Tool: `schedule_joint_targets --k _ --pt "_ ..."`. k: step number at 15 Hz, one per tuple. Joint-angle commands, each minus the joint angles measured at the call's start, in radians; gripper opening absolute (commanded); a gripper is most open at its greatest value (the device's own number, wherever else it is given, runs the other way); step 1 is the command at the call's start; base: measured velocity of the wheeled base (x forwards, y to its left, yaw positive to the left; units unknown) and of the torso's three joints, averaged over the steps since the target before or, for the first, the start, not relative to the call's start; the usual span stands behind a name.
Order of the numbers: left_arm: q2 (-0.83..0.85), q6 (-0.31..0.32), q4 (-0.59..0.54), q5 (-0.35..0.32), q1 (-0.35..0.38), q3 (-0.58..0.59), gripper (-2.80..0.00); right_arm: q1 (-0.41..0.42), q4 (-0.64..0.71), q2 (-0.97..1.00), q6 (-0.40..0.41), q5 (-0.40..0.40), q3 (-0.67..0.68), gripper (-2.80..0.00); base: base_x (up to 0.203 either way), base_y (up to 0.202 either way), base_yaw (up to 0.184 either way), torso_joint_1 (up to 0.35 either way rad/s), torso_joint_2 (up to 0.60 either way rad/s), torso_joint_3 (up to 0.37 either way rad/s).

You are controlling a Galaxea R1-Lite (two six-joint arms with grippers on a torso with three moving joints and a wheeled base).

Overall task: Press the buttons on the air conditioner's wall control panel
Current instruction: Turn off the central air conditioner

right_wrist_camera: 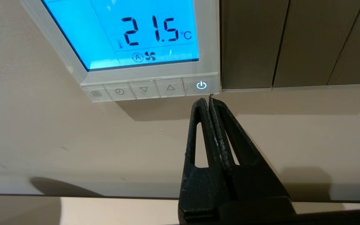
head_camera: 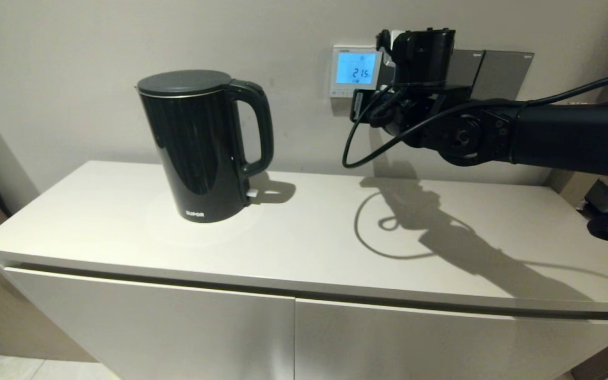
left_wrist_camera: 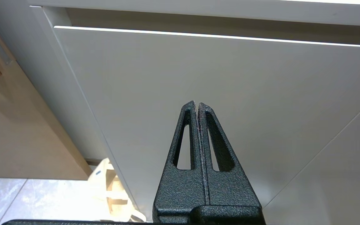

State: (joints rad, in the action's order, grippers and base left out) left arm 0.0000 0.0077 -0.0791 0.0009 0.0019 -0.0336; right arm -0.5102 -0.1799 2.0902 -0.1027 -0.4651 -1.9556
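Note:
The white-framed wall control panel (head_camera: 354, 69) hangs on the wall with a lit blue screen (right_wrist_camera: 127, 31) reading 21.5 °C. A row of pale buttons (right_wrist_camera: 150, 89) runs along its lower edge, and the power button (right_wrist_camera: 201, 85) at one end glows blue. My right gripper (right_wrist_camera: 208, 99) is shut and empty, its tips just below the power button at the panel's lower corner; I cannot tell whether they touch it. In the head view the right wrist (head_camera: 423, 79) covers the panel's right edge. My left gripper (left_wrist_camera: 197, 103) is shut and empty, parked low before the cabinet door.
Dark grey switch plates (head_camera: 496, 74) sit on the wall right of the panel. A black kettle (head_camera: 203, 145) stands on the white cabinet top (head_camera: 309, 237), left of the panel. The right arm's cable (head_camera: 367, 142) hangs in a loop below the wrist.

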Motion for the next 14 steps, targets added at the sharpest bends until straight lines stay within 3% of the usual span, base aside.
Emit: schedule_joint_targets --k 1,14 --pt "0.002 0.000 -0.001 0.001 0.000 0.000 -2.80 -0.002 -0.007 -0.002 0.003 -0.001 -0.002 -2.80 0.000 0.000 0.000 0.000 0.00 0.000" --pt "0.002 0.000 -0.001 0.001 0.001 0.000 -2.80 -0.002 -0.055 0.011 0.043 0.008 -0.003 -2.80 0.000 0.000 0.000 0.000 0.00 0.000"
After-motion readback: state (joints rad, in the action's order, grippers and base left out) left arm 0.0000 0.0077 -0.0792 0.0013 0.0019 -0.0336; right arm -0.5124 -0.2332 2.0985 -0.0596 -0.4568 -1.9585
